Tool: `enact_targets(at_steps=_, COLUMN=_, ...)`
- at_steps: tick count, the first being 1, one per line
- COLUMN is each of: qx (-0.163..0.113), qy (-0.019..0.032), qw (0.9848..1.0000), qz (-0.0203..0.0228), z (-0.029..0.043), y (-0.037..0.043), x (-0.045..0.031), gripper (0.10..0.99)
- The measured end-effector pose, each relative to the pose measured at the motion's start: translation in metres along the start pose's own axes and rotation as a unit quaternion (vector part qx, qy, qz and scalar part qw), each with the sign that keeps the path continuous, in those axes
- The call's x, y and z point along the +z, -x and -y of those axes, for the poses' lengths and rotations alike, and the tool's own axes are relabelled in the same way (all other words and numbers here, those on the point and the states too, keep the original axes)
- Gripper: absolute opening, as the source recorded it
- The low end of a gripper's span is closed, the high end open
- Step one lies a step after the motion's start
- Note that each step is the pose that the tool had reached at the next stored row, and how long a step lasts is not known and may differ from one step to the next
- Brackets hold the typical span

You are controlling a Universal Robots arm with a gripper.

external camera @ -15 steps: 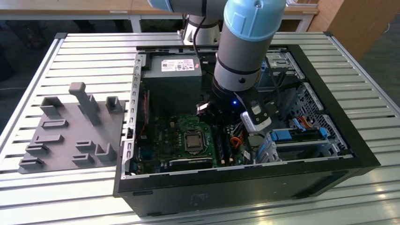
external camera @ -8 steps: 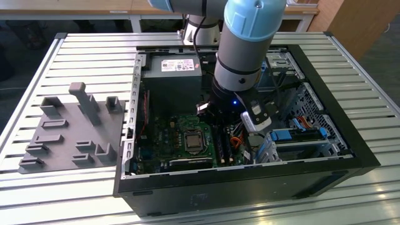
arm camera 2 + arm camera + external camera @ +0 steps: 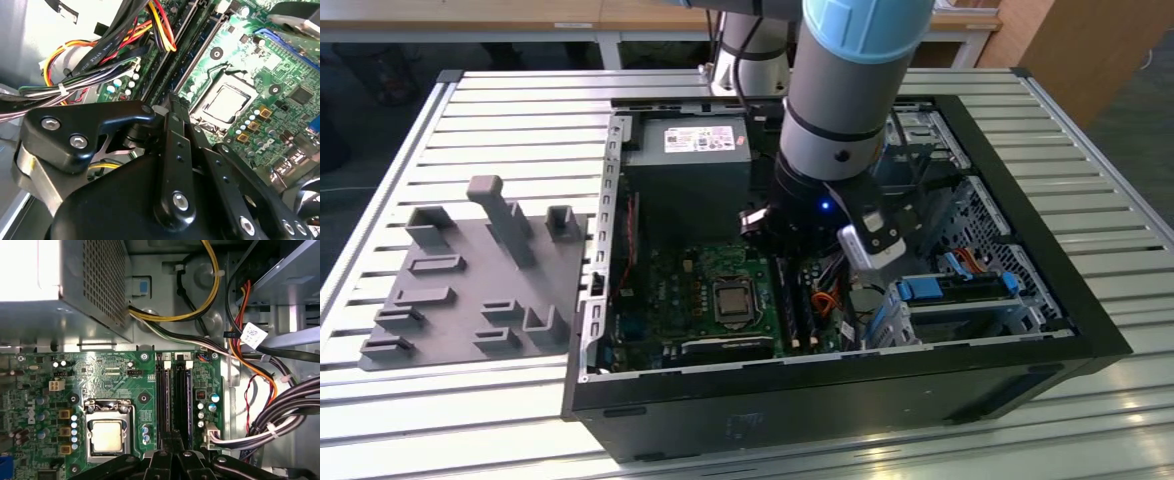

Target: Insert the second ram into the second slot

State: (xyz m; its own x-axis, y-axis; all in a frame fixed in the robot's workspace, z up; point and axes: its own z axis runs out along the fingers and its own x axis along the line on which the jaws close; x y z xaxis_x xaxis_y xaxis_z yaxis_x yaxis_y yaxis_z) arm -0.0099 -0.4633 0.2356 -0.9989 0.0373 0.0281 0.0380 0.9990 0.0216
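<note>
In the exterior view my gripper [image 3: 798, 275] reaches down into the open computer case [image 3: 1067, 310], over the motherboard's two memory slots [image 3: 803, 312]. In the first wrist view the slots [image 3: 172, 395] run side by side away from my gripper [image 3: 172, 437]. A thin bluish edge that may be the second ram [image 3: 188, 395] runs along the slot nearer the cables. The black fingers [image 3: 175, 130] meet at their tips, shut, right at the near end of the slots [image 3: 192, 47]. Nothing is pinched between them.
The processor socket [image 3: 107, 435] lies beside the slots and the power supply box [image 3: 687, 160] stands behind them. Bundled cables [image 3: 270, 410] crowd the other side. Drive bays with blue clips [image 3: 958, 290] fill the case's right. A grey holder tray [image 3: 467, 280] sits on the table.
</note>
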Motion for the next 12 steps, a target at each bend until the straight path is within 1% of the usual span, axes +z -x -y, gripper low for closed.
enact_targets(at_steps=3, qx=0.000, qy=-0.0001, qw=1.0000, qz=0.0000, z=-0.0001, y=-0.0001, x=-0.0036, gripper=0.106)
enact_targets(at_steps=12, qx=0.000, qy=0.0000, qw=1.0000, qz=-0.0003, z=-0.0002, y=-0.0003, x=-0.0111, gripper=0.106)
